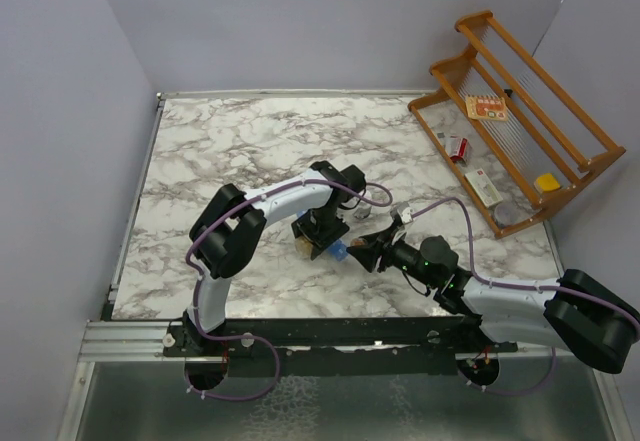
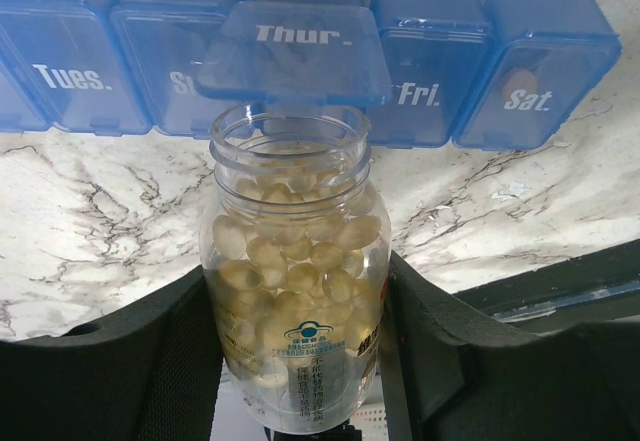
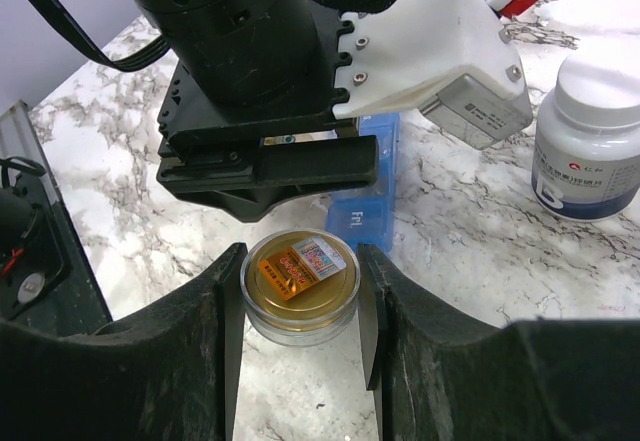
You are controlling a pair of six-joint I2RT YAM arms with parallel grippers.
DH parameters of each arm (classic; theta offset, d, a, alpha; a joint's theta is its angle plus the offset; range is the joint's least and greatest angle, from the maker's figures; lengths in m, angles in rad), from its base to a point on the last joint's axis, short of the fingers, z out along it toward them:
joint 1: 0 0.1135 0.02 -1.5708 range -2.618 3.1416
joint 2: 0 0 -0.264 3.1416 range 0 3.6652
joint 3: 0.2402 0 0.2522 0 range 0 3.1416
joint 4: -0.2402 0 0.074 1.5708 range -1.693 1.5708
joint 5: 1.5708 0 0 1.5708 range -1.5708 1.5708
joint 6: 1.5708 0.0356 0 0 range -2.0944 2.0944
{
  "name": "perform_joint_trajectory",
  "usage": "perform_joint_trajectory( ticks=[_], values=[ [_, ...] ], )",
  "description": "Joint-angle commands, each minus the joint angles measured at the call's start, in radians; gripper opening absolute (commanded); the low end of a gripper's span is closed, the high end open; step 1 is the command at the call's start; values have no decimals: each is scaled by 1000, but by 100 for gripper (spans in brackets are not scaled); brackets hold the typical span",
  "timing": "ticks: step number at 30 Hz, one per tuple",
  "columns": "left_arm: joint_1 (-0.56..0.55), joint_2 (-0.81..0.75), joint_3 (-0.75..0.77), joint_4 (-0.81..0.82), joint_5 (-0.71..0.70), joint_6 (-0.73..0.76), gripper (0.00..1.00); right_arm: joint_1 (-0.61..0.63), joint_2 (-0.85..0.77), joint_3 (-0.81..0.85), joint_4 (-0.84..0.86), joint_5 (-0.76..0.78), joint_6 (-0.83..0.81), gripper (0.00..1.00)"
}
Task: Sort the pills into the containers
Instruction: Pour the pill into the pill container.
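A clear bottle point(image 2: 292, 361), uncapped and full of pale yellow pills point(image 2: 300, 251), sits between the pads of my left gripper point(image 2: 297, 273), which is shut on it. Its mouth lies just short of the blue containers point(image 2: 430, 51), a strip marked with days. The Thur. lid point(image 2: 295, 51) stands open over the bottle mouth, and one pill point(image 2: 520, 79) shows inside Sat. My right gripper point(image 3: 300, 261) is shut on the bottle's gold cap point(image 3: 300, 276), close beside the left wrist point(image 3: 250, 71). From above, both grippers point(image 1: 318, 241) point(image 1: 362, 251) meet at the table's middle.
A white-capped bottle point(image 3: 590, 141) stands to the right of the containers point(image 3: 365, 201). A wooden rack point(image 1: 520, 121) with small boxes lies at the table's far right. Grey walls close in the back and left sides.
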Motion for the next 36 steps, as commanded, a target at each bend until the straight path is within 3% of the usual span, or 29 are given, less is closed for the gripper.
perform_joint_trajectory(
  ticks=[1,36],
  values=[
    [-5,-20,-22,8,3,-7,0,6,-7,-12,-15,30,-15,1],
    [-2,-40,12,-11,-49,-6,0,5,-26,-17,-29,29,-16,1]
  ],
)
